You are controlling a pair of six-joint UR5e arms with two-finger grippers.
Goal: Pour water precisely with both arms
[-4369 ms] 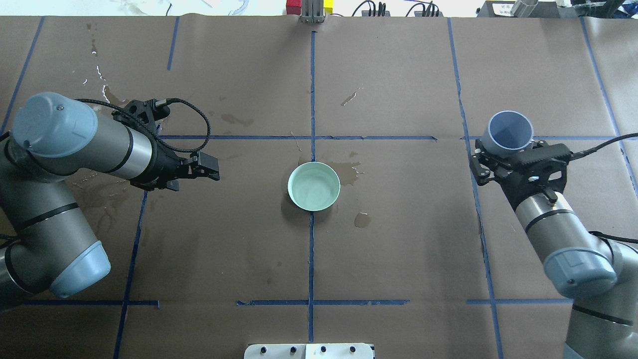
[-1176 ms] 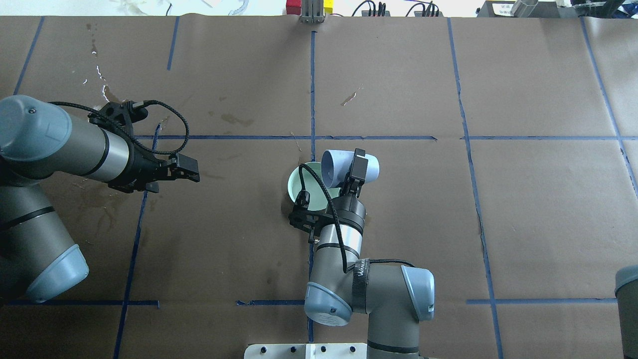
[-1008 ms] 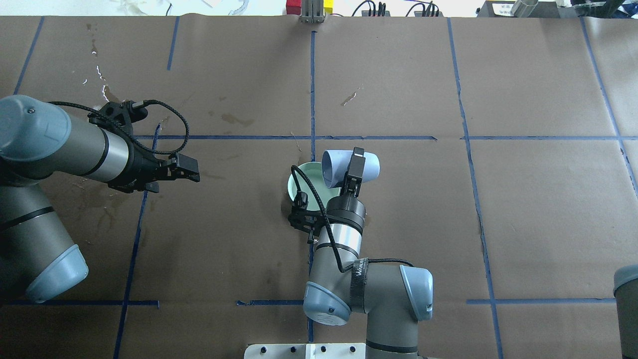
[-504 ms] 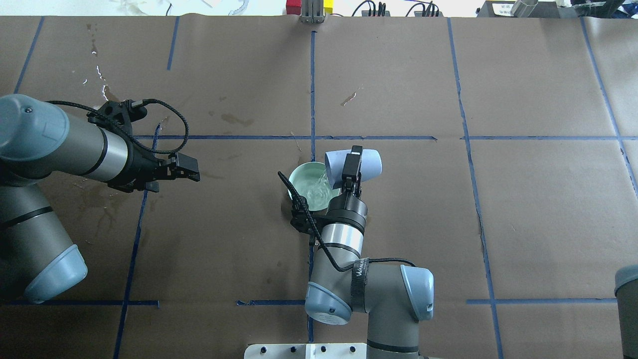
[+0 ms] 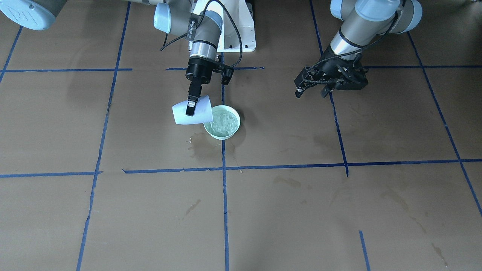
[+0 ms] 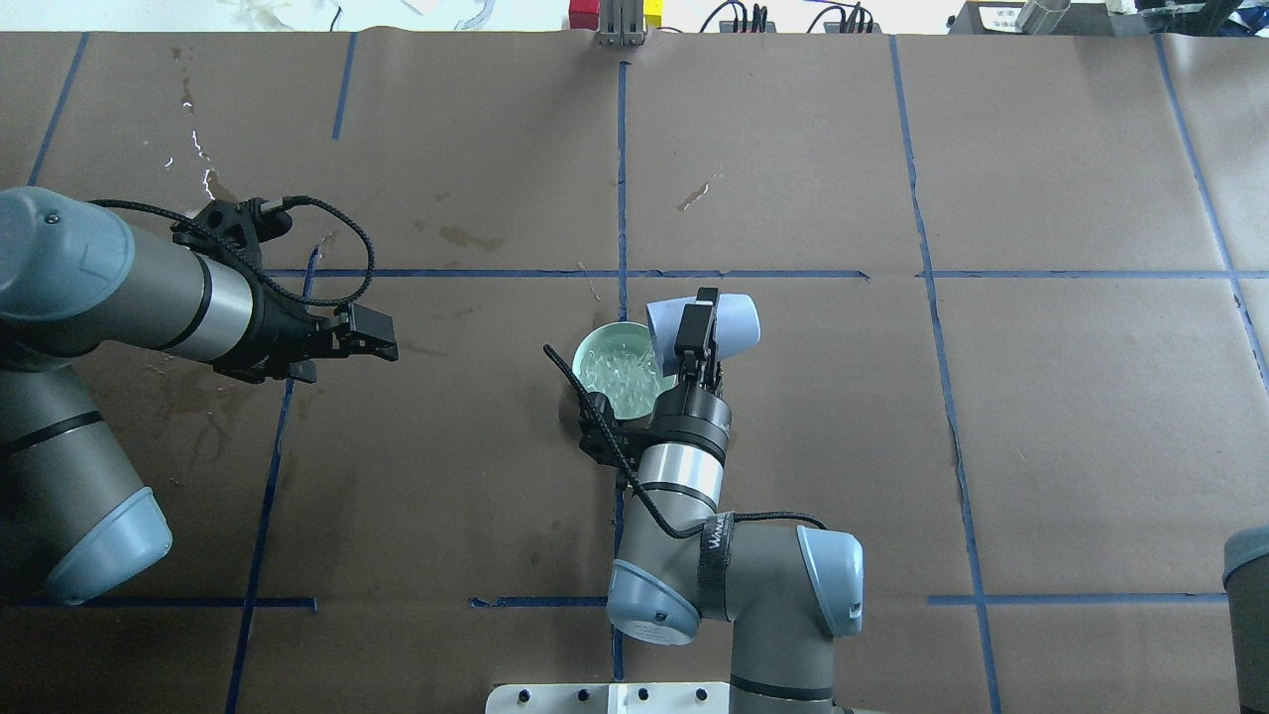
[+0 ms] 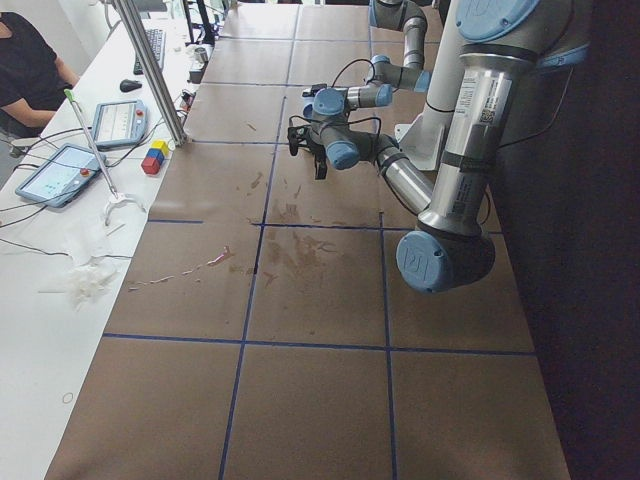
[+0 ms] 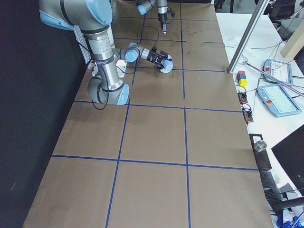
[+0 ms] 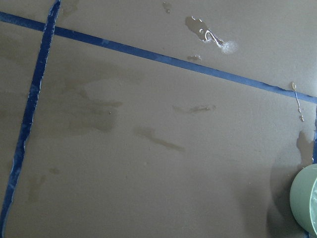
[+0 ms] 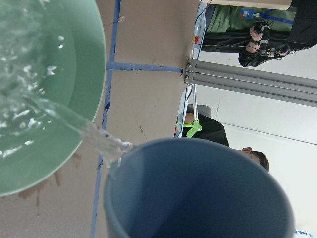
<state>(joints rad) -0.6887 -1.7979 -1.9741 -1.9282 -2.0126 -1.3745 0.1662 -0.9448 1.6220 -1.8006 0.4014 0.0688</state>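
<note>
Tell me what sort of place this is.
Probably a robotics lab: a paper-covered table gridded with blue tape, control tablets on a side bench, and the right gripper tipping a cup, water streaming into a green bowl.

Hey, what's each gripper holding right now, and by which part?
The right gripper holds the blue cup, jaws clamped across its side wall, tipped over the bowl. The left gripper holds nothing.

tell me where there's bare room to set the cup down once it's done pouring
Widest bare patch: robot's right of the cup, past the long blue tape line. Also bare between the left gripper and the bowl. Crowded at the centre: bowl, cup and right gripper together.
</note>
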